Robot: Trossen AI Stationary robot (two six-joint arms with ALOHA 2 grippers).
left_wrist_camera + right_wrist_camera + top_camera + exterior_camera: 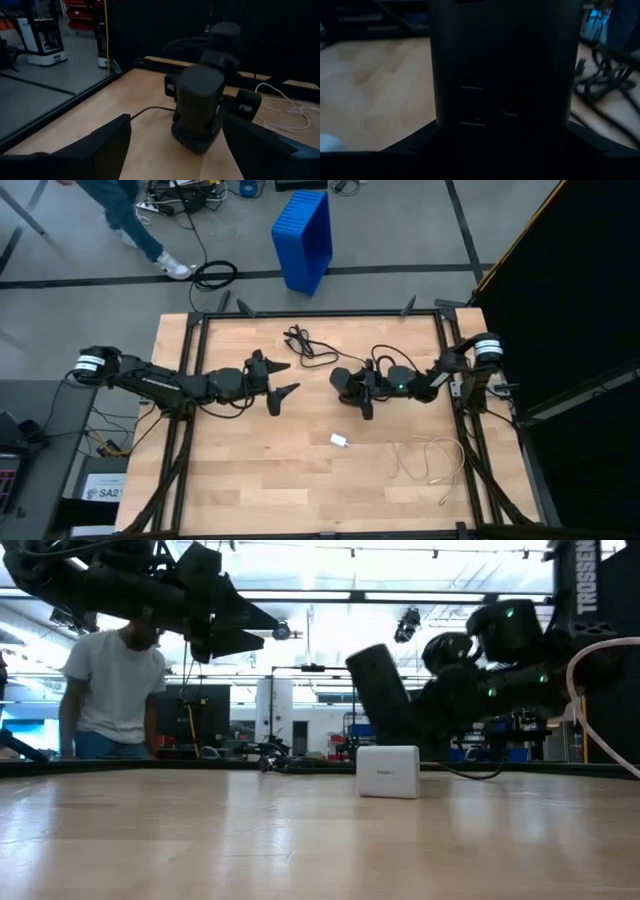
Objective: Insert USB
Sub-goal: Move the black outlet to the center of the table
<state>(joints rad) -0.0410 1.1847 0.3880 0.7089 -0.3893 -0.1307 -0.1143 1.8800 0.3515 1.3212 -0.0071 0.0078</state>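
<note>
A small white charger block (340,441) stands on its base on the wooden table, a little toward the near side of the middle; the low view shows it upright (387,772). A white USB cable (430,460) lies in loose loops at the near right. My left gripper (288,378) hangs open above the table left of the middle, pointing level toward the right, with nothing between its fingers. My right gripper (350,385) is low over the table just right of the middle, facing the left one. It lies on the far side of the charger and apart from it.
A black cable (305,340) lies coiled at the far middle of the table. Black frame rails (320,313) run along the table's edges. A blue bin (305,238) stands on the floor beyond the far edge, and a person (115,690) is behind the table.
</note>
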